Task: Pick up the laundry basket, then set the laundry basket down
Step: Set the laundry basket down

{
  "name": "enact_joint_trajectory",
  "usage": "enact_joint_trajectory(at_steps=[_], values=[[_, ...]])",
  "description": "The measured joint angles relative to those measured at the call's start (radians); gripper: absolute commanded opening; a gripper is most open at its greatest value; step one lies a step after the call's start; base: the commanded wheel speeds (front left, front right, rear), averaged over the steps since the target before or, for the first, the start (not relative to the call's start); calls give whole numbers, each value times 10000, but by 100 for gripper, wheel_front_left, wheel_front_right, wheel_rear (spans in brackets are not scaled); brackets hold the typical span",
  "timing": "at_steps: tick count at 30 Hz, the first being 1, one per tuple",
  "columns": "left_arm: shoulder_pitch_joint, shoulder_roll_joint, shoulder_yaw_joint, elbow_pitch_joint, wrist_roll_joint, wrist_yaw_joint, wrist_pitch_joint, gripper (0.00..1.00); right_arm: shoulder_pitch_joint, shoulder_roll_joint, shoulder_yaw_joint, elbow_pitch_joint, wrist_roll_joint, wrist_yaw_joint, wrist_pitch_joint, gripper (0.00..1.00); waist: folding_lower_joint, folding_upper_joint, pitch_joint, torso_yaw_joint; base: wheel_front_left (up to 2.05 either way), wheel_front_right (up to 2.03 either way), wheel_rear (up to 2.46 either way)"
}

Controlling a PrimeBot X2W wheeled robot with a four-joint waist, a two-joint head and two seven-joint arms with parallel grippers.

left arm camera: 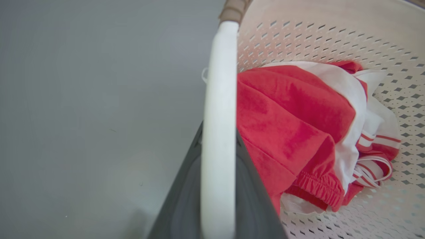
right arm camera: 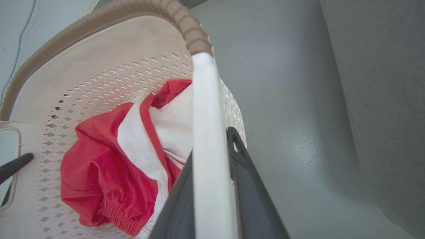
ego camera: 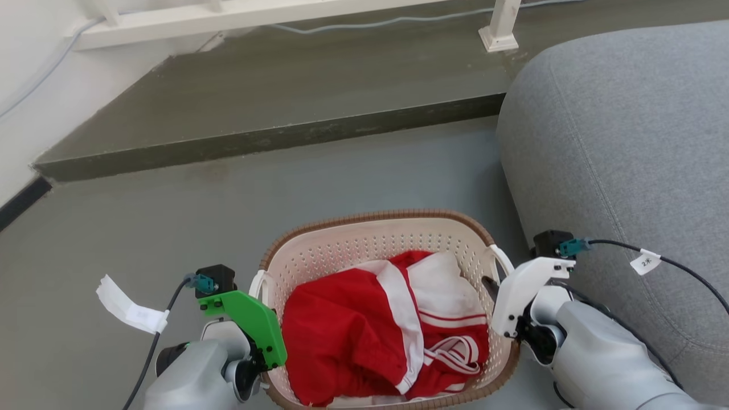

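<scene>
1. A grey sofa (ego camera: 626, 142) takes the right side of the head view, with grey floor (ego camera: 171, 239) to its left.
2. The laundry basket (ego camera: 364, 239) is at lower centre, just beside the sofa; I cannot tell whether it touches the floor.
3. A red-and-white garment (ego camera: 364, 330) lies bunched inside it.
4. Left gripper (left arm camera: 219, 131), lower left: jaws clamped on the left handle (left arm camera: 217, 83).
5. Right gripper (right arm camera: 212, 142), lower right: jaws clamped on the right handle (right arm camera: 206, 99).

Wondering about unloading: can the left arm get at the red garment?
Probably not yet: the left tool is shut on the handle of the laundry basket. Otherwise the red garment lies uncovered beside it.
</scene>
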Motion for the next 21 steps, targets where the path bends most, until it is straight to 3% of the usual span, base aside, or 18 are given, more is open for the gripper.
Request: enact_joint_trajectory(at_steps=[21], values=[[-1519,111,136,-359,0,102,-1252,0,-1695,-115,-104,-2,-48,-13,-920,0,2,0,2104,-38,0,0,0]])
